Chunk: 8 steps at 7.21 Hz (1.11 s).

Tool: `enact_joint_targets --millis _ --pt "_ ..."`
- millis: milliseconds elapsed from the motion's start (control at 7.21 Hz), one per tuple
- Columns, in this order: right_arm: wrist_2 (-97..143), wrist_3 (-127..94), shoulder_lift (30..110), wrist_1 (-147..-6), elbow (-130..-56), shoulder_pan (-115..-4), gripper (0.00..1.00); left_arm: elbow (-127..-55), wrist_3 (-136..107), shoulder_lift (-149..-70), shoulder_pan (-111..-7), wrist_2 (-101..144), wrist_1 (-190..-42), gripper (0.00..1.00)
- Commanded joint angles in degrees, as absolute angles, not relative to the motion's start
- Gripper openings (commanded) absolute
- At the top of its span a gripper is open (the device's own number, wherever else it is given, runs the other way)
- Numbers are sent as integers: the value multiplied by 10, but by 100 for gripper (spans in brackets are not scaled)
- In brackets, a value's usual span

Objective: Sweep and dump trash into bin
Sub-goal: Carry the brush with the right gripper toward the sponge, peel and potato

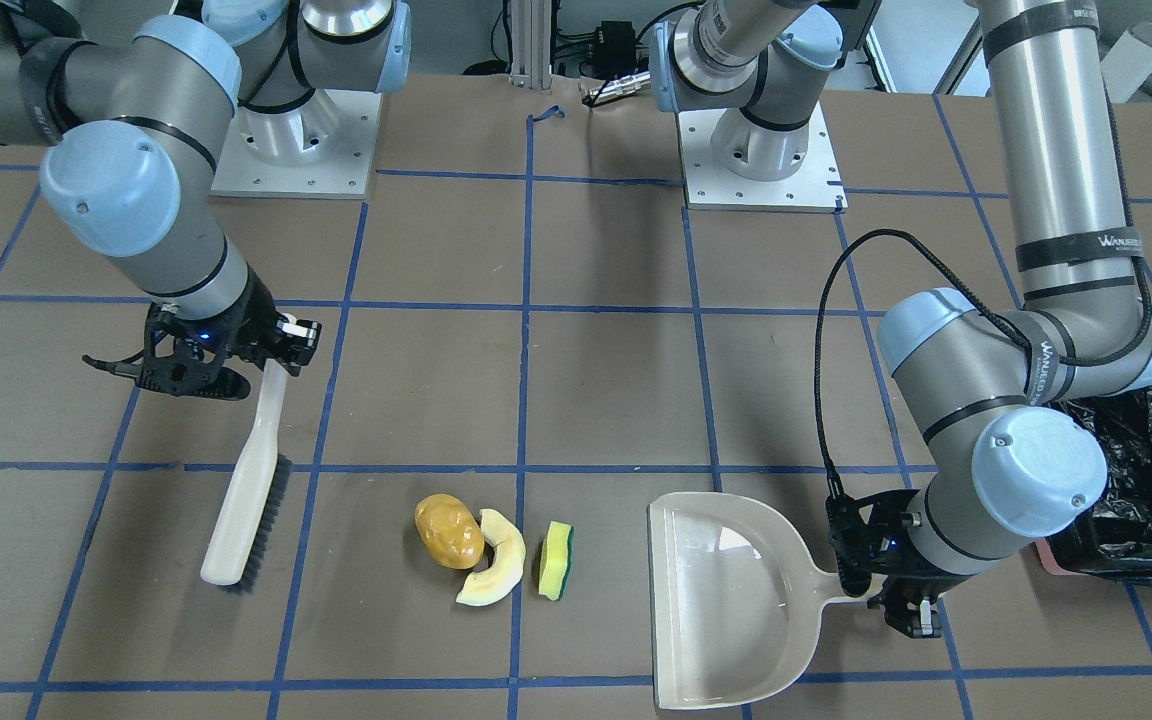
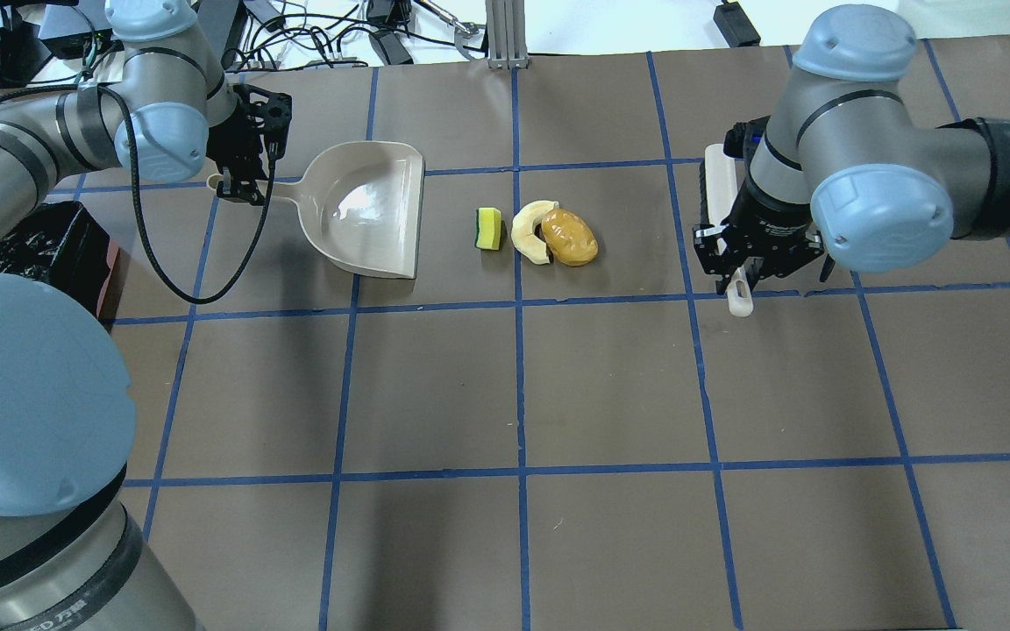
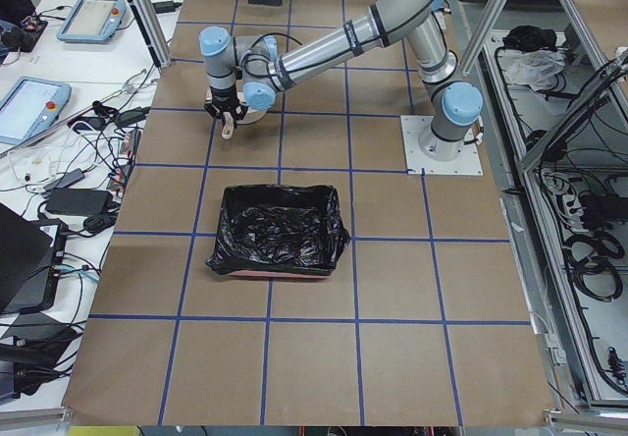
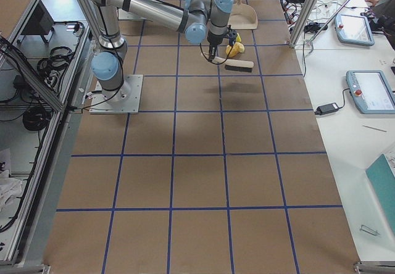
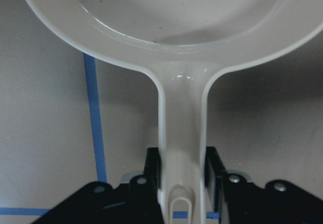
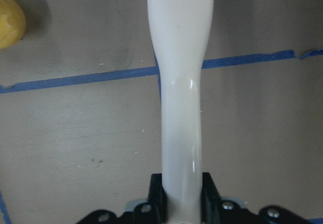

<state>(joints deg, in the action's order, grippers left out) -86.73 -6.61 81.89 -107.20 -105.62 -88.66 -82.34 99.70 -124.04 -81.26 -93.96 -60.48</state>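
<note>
Trash [image 1: 514, 560] between brush [image 1: 236, 525] and dustpan [image 1: 726, 600], left arm strap [image 1: 1081, 250] lettered (roughly "WANJEED")

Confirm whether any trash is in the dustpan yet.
No, the dustpan is empty, and the sponge, crescent slice and potato lie beside its mouth.

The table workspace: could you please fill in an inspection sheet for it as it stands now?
Surface: brown table with blue tape grid.
Job's things: potato lump, crescent slice and sponge lie in a row between brush and dustpan; bin stands beyond the dustpan, at the robot's left.
Clutter: nothing seen.
Grippers: left gripper shut on dustpan handle; right gripper shut on brush handle.
Cables: black cable loops off the left wrist.
Surroundings: control tablets on side benches.
</note>
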Motion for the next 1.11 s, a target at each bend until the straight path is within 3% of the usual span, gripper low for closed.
enact_joint_targets --millis 0,971 --pt "-826 -159 826 -1065 -1060 -940 0 -825 999 -1239 -813 -945 -606 0" --pt "-866 -260 796 -1096 -1072 -1016 0 -828 998 -1230 -819 -950 -628 0"
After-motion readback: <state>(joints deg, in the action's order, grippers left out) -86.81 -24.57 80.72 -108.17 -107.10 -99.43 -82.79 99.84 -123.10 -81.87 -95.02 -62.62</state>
